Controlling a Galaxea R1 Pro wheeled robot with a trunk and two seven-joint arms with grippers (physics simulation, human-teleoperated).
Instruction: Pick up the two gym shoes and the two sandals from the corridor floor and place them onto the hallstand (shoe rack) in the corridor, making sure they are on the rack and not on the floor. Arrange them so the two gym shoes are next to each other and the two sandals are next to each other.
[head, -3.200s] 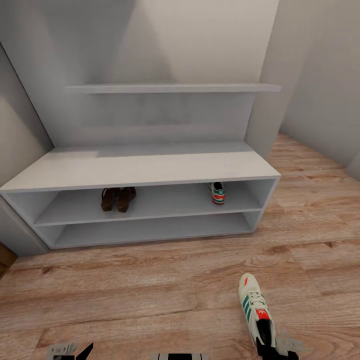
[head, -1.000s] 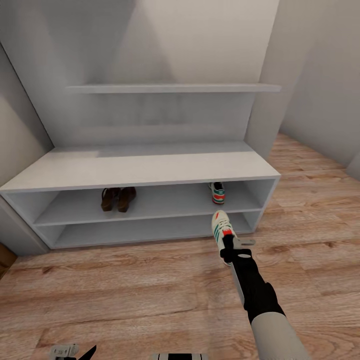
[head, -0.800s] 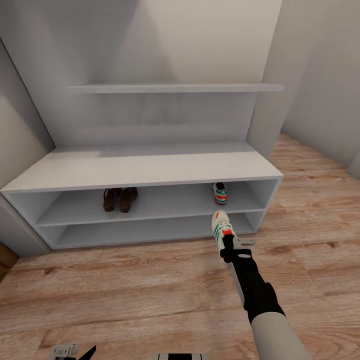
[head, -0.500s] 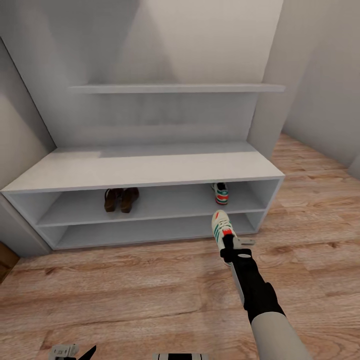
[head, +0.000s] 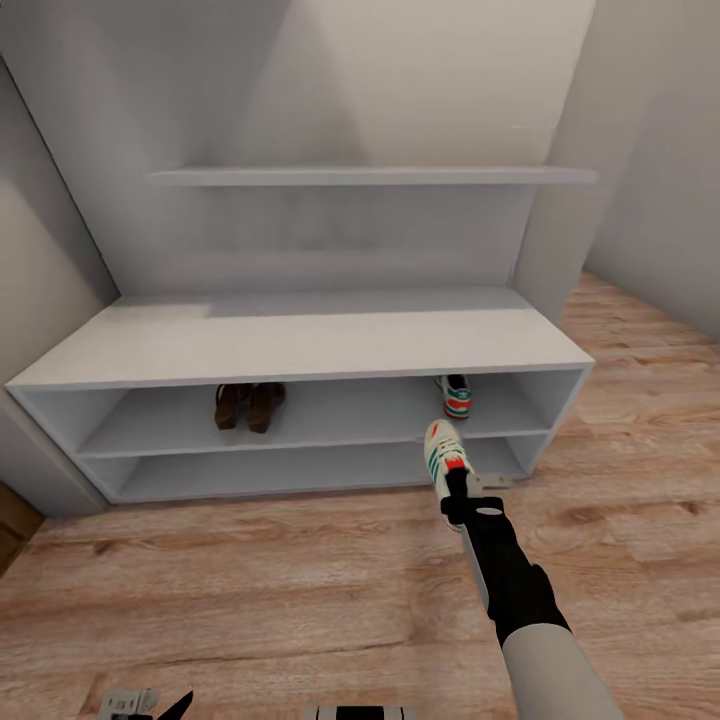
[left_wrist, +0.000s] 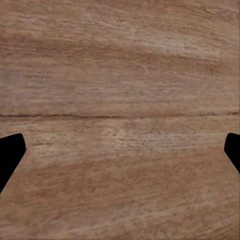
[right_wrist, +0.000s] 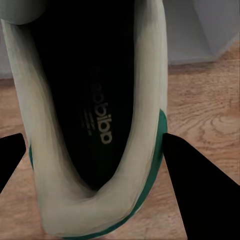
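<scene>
The right claw (head: 459, 490) is clamped on the heel of a gym shoe (head: 443, 452), carried above the corridor floor (head: 250, 590) just in front of the hallstand (head: 300, 345). The shoe's long axis runs away from the robot, toe toward the upper shelf slot near the hallstand's right end. The right arm reaches forward, nearly straight. In the right wrist view, the shoe's dark insole (right_wrist: 85, 90) bears a printed wordmark reading 'adidas'. A second gym shoe (head: 456, 396) sits on the upper shelf's right end; the two sandals (head: 249, 405) lie side by side left of centre. The left claw (left_wrist: 120, 150), fingers apart, hangs over bare floor.
</scene>
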